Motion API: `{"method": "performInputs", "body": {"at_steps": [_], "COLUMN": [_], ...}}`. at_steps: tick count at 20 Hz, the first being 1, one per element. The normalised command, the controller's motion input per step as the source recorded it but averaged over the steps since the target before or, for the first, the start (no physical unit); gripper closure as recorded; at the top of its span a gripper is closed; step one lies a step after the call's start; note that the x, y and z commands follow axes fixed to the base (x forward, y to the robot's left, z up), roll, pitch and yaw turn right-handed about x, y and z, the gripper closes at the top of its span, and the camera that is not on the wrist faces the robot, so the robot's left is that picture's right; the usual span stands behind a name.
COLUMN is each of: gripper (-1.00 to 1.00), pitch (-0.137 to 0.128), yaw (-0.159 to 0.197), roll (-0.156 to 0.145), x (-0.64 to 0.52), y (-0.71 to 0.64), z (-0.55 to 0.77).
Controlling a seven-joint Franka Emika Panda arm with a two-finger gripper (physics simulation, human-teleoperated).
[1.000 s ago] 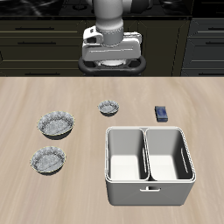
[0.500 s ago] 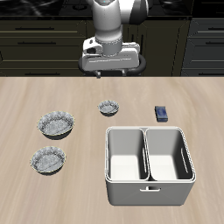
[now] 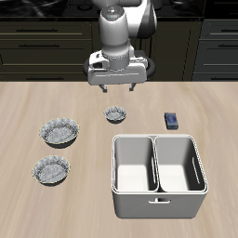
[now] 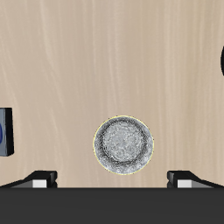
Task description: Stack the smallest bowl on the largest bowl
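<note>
The smallest bowl [image 3: 115, 114] is a tiny grey-silver bowl with a dark crinkled rim, standing on the table behind the grey tub. It also shows in the wrist view [image 4: 123, 145], between my fingertips and farther out. The largest bowl [image 3: 59, 132] is the wide, deep grey bowl with dark fluted sides, off to the side of the small one. My gripper [image 3: 116, 90] hangs open and empty above and just behind the smallest bowl; its fingertips [image 4: 40, 178] show in the wrist view.
A paler, shallower grey bowl [image 3: 50, 170] sits nearer the front edge than the largest bowl. A grey two-compartment tub [image 3: 157, 176] stands near the front. A small dark blue box [image 3: 172, 120] lies behind the tub and also shows in the wrist view [image 4: 5, 131].
My gripper has come down and forward from high at the table's back towards the smallest bowl. The bowls and the other things have not moved.
</note>
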Motion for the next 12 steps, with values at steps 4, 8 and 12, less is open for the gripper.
{"method": "performInputs", "body": {"at_steps": [4,8,12], "gripper": [-1.00,-1.00,-1.00], "pitch": [-0.033,0.031,0.034], "yaw": [0.040,0.009,-0.002], "roll": [-0.024,0.018,0.011], "x": [-0.01,-0.01,-0.03], "y": [0.06,0.14,0.09], "z": [-0.28,-0.31,-0.19]}}
